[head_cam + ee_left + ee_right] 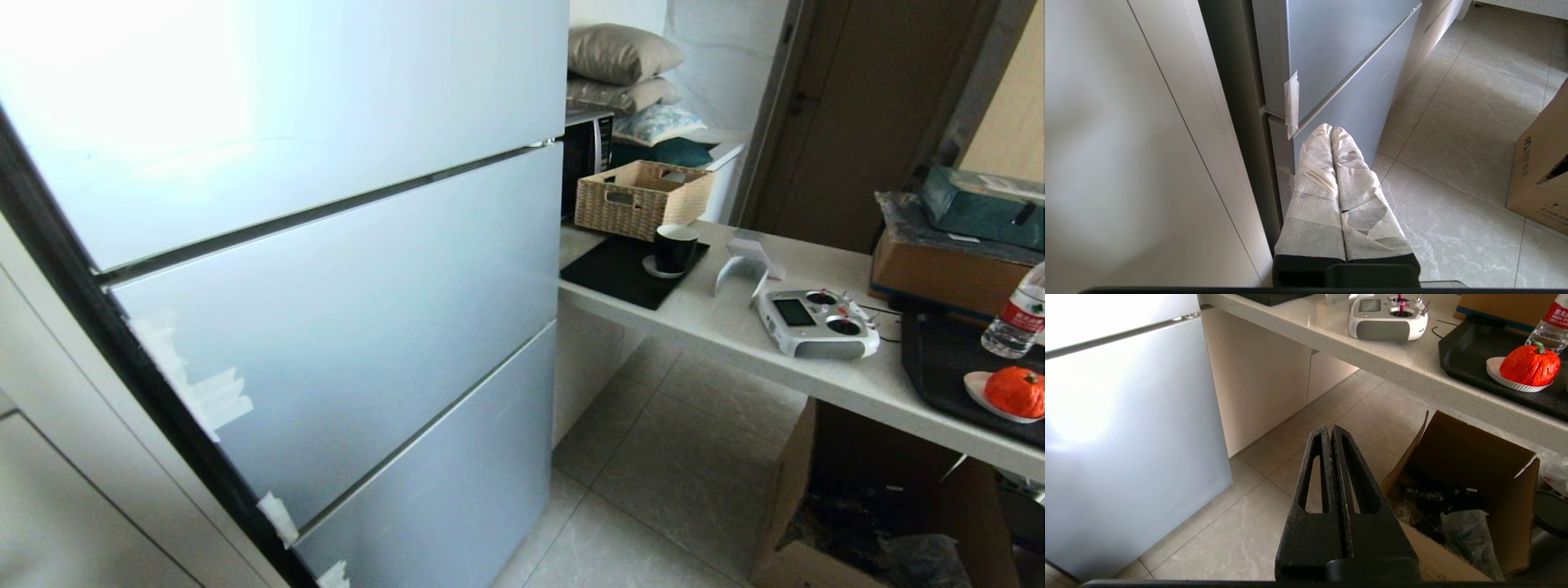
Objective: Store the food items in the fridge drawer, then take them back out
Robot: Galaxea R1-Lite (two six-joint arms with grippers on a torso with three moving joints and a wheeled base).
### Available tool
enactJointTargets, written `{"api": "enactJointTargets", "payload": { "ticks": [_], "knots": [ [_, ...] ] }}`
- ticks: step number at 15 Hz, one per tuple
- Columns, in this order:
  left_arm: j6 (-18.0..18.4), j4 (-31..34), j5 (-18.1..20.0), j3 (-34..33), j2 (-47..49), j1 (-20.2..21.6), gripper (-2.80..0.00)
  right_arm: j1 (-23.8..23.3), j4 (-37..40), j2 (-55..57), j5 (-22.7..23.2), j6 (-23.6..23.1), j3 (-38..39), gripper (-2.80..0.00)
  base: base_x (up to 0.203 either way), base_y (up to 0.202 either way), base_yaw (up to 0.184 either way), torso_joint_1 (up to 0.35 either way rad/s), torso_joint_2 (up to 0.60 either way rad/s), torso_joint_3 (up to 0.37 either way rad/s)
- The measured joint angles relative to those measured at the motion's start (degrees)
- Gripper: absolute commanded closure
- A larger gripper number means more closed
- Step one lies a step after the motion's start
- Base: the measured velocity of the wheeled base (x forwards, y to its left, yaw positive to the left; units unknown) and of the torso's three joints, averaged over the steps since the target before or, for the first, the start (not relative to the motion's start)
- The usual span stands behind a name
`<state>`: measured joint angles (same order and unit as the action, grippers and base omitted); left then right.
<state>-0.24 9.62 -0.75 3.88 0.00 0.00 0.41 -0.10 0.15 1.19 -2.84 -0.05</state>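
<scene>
An orange-red ribbed food item (1015, 390) (1529, 366) with a green stem sits on a small white plate on a black tray at the counter's right end. The pale blue-grey fridge (326, 269) fills the left of the head view with all its fronts closed, so the fridge drawer is hidden. My left gripper (1330, 129), wrapped in white tape, is shut and empty, low beside the fridge's lower seam. My black right gripper (1329, 428) is shut and empty, hanging over the floor between the fridge and a cardboard box. Neither arm shows in the head view.
The white counter (735, 327) holds a wicker basket (641, 196), a black mug (674, 247), a white remote controller (816, 323), a water bottle (1016, 314) and boxes. An open cardboard box (1470, 490) stands on the tiled floor under the counter. A pale cabinet panel (1126, 143) flanks the fridge.
</scene>
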Motion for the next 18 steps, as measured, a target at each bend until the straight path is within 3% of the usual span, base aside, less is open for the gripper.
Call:
{"api": "enactJointTargets", "payload": {
  "ticks": [3,18],
  "knots": [
    [0.0,0.0,0.0,0.0,0.0,0.0,0.00,0.0,-0.1,-0.2,-1.1,1.9,0.0,0.00,0.000,0.000,0.000,0.000,0.00,0.000],
    [0.0,0.0,0.0,0.0,0.0,0.0,0.00,-0.1,-0.1,-0.2,-1.2,2.3,0.0,0.00,0.000,0.000,0.000,0.000,0.00,0.000]
  ]
}}
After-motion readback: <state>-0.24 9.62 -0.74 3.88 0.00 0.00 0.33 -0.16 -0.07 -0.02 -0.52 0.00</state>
